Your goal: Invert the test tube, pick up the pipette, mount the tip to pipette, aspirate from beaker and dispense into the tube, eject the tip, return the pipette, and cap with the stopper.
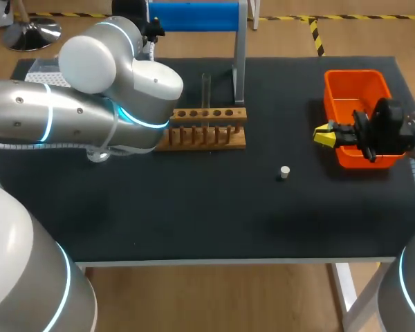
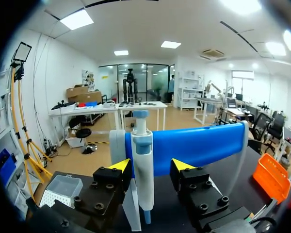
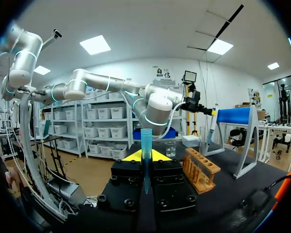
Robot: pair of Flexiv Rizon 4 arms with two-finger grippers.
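The tabletop [image 1: 194, 214] carried a blue stand [image 2: 199, 145] with the pipette [image 2: 143, 165] hanging upright, evidently parked for pickup. The left gripper [image 2: 150, 167] straddled it, jaws spread, contact not evident. The right gripper [image 3: 145, 156] had its jaws pinching a blue tip [image 3: 146, 141] upright, apparently for mounting. The stopper [image 1: 284, 172] lay loose nearby.

Bright, even light from ceiling panels [image 2: 76, 19], soft shadows
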